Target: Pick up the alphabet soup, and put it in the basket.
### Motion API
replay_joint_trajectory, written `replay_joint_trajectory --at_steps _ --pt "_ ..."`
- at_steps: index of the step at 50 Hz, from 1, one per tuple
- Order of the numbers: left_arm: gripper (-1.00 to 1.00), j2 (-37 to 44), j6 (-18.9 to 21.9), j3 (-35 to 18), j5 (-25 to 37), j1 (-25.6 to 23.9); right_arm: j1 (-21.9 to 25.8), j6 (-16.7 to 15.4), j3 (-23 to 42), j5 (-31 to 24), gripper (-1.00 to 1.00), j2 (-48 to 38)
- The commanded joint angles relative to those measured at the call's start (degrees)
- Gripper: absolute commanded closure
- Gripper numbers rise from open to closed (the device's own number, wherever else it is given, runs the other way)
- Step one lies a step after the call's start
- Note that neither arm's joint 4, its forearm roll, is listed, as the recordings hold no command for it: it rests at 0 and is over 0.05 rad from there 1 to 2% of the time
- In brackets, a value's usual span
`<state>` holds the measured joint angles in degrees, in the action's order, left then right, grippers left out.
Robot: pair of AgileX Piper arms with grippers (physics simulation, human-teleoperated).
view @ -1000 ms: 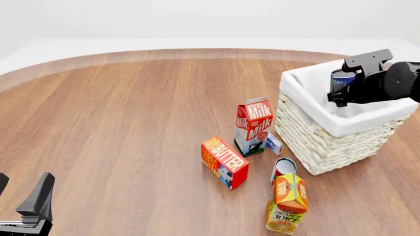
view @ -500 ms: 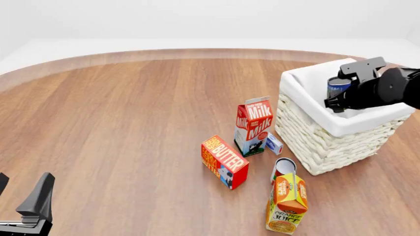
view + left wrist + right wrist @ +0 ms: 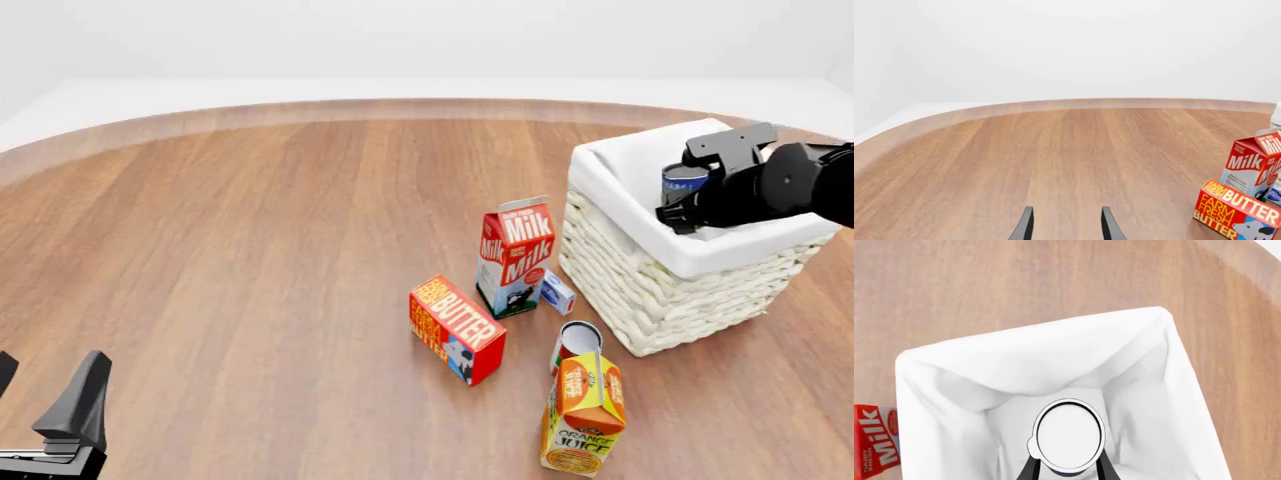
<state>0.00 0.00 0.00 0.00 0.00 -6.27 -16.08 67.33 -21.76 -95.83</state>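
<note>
At the far right of the table (image 3: 240, 230) we see the right gripper (image 3: 683, 196) hanging inside the mouth of the basket (image 3: 667, 290), its two fingers (image 3: 1029, 469) pressed against either side of the alphabet soup (image 3: 685, 183). The can sits upright between them, its blue label partly hidden by the arm, and from the right wrist view we look straight down on its pale round top, framed by the white cloth lining. Whether the can's base touches the basket floor we cannot tell from these views. Just left of the basket stands the milk carton (image 3: 515, 256), with a small blue-and-white box (image 3: 557, 292) at its foot. Nearer to us lie the butter box (image 3: 457, 329) and, to its right, the orange juice carton (image 3: 583, 408) with a red-orange can (image 3: 577, 341) just behind it. At the near left the left gripper (image 3: 1064, 226) hovers above bare wood, fingers parted and holding nothing.
</note>
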Motion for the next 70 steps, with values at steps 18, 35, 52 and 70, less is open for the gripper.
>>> replay_joint_trajectory --at_steps 18,35,52,70 --pt "-1.0 0.0 0.0 0.0 0.0 0.0 0.1 1.7 -0.2 0.1 -1.0 0.4" --pt "-1.0 0.0 0.0 0.0 0.0 0.0 0.0 1.9 -1.8 0.7 -1.0 4.9" --pt "-1.0 0.0 0.0 0.0 0.0 0.0 -0.1 1.9 -3.6 0.6 -1.0 10.1" --pt "-1.0 0.0 0.0 0.0 0.0 0.0 0.0 2.5 -5.1 1.0 -1.0 13.9"
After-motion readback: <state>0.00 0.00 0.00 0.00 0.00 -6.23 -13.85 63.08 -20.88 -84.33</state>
